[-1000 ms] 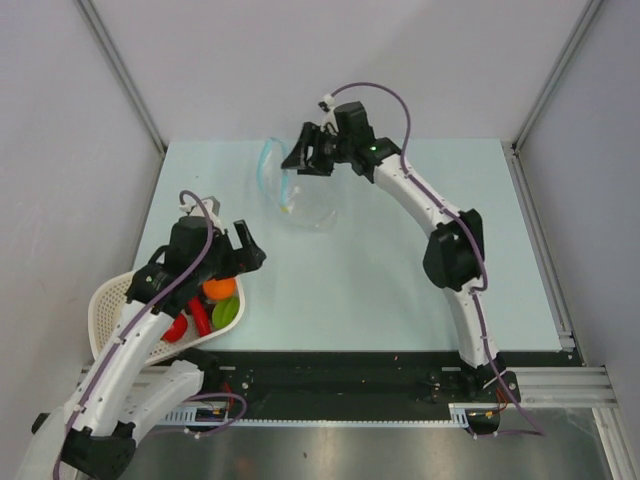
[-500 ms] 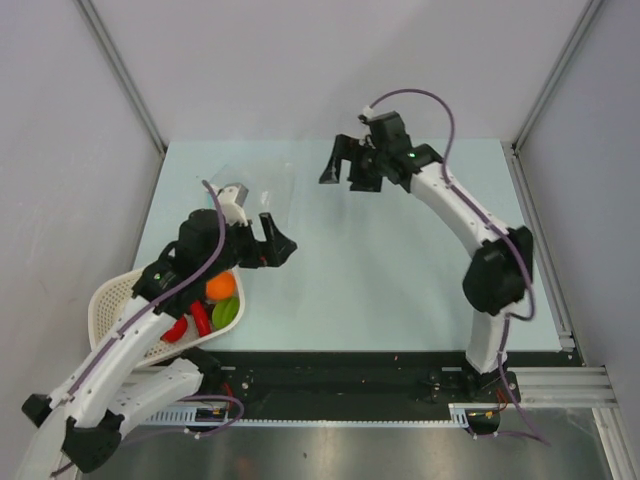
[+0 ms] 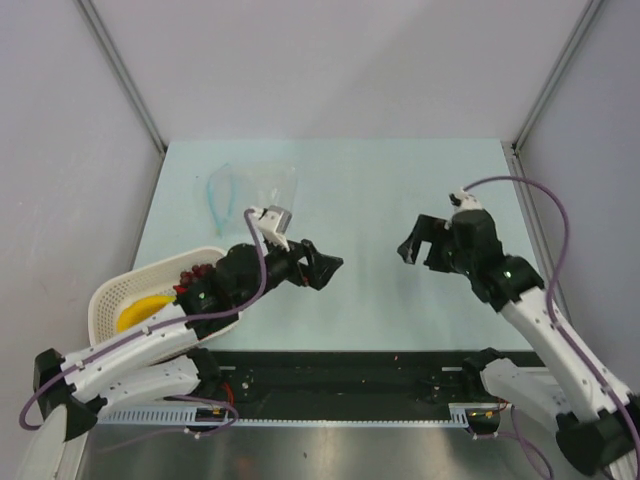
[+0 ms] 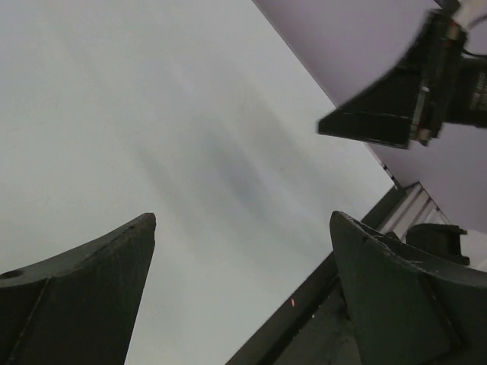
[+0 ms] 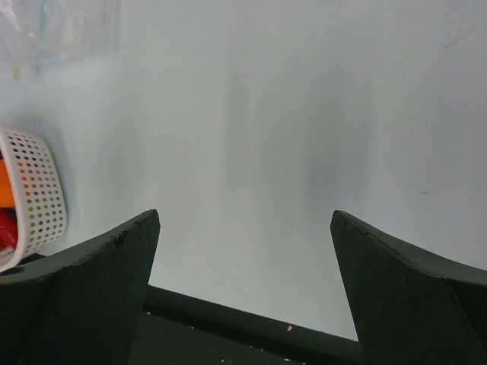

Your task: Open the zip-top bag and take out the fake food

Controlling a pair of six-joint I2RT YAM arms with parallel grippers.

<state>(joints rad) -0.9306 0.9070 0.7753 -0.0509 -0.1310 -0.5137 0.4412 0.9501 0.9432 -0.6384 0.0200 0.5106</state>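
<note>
Fake food (image 3: 142, 311) in basket (image 3: 104, 300) partly under left arm (image 3: 230, 283)

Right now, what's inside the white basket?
Visible in the white basket: a yellow piece and a dark red grape bunch; the right wrist view adds an orange piece and a red piece. The left arm covers the basket's right part; contents there are hidden.

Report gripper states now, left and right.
Left gripper: open, fingers wide apart, holding nothing.
Right gripper: open, fingers wide apart, holding nothing.
</note>
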